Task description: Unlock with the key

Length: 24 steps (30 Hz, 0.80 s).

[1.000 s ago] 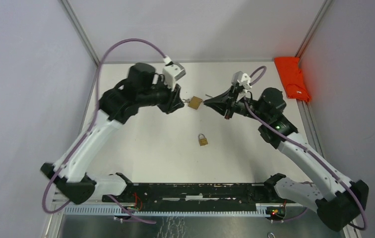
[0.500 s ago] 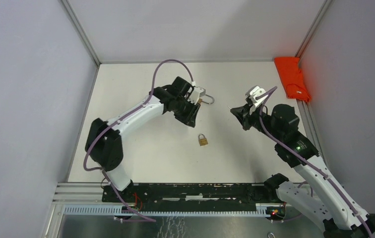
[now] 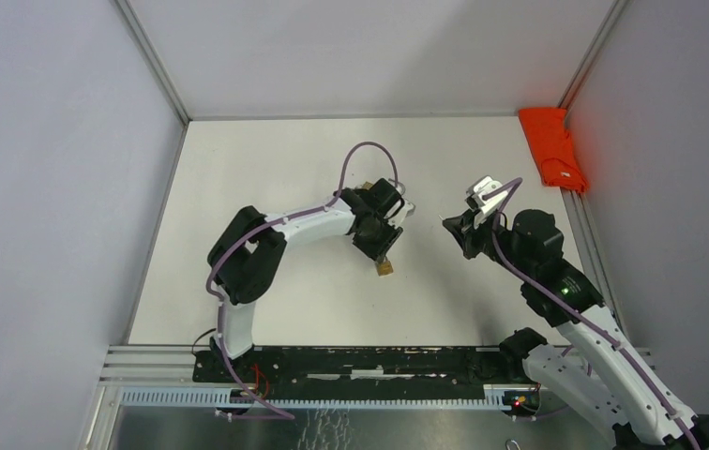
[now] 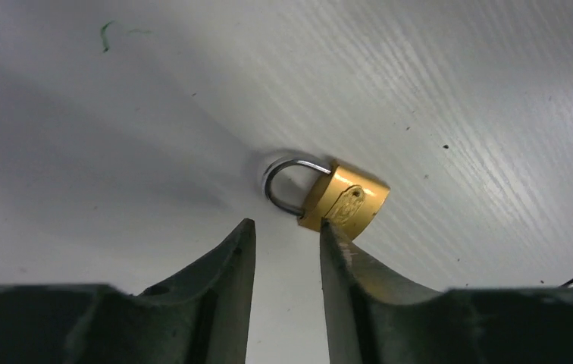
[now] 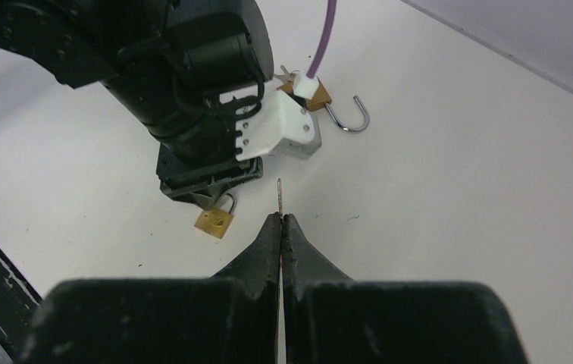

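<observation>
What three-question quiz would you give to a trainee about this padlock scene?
1. True or false: the left gripper is shut on the closed brass padlock.
2. What does the right gripper pinch? A) key B) screw C) cloth
3. How many padlocks lie on the table?
Key: 1. False: its jaws stand apart, just short of the lock. 2. A. 3. Two; the open padlock lies beyond the left arm.
</observation>
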Each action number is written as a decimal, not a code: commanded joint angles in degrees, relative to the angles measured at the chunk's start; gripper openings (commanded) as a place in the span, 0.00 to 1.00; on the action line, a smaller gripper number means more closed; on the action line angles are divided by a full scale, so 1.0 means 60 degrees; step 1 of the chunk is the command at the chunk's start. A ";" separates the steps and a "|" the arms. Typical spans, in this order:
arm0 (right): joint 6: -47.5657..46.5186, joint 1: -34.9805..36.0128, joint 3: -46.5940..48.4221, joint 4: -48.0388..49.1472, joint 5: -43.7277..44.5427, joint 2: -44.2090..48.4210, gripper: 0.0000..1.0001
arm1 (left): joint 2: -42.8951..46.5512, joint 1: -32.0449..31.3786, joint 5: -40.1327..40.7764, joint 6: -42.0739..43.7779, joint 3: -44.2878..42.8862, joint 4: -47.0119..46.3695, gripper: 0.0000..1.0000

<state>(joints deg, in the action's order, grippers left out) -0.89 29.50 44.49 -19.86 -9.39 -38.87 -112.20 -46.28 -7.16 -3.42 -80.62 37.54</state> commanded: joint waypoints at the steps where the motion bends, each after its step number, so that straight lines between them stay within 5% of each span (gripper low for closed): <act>1: 0.0133 -0.0035 -0.0083 0.0126 0.0148 0.0165 0.00 | -0.0386 -0.0212 0.0352 -0.0647 -0.0232 -0.0566 0.32; 3: 0.0133 -0.0040 -0.0083 0.0116 0.0180 0.0161 0.00 | -0.0483 -0.0338 0.0445 -0.0743 -0.0252 -0.0498 0.24; 14: 0.0133 -0.0051 -0.0076 0.0062 0.0231 0.0350 0.00 | -0.0650 -0.0662 0.1120 -0.1152 -0.0201 -0.0461 0.14; 18: 0.0140 -0.0038 -0.0061 0.0054 0.0204 0.0496 0.00 | 0.0073 -0.0669 0.1543 -0.0978 -0.0268 -0.0405 0.37; 24: 0.0133 -0.0039 0.0051 0.0075 0.0147 0.0638 0.00 | -0.0170 -0.0683 0.1248 -0.0726 -0.0895 -0.0478 0.43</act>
<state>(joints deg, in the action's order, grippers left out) -0.73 29.45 44.16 -20.34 -8.95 -35.75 -114.26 -50.02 0.05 -8.05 -81.67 35.94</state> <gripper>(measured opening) 0.004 0.432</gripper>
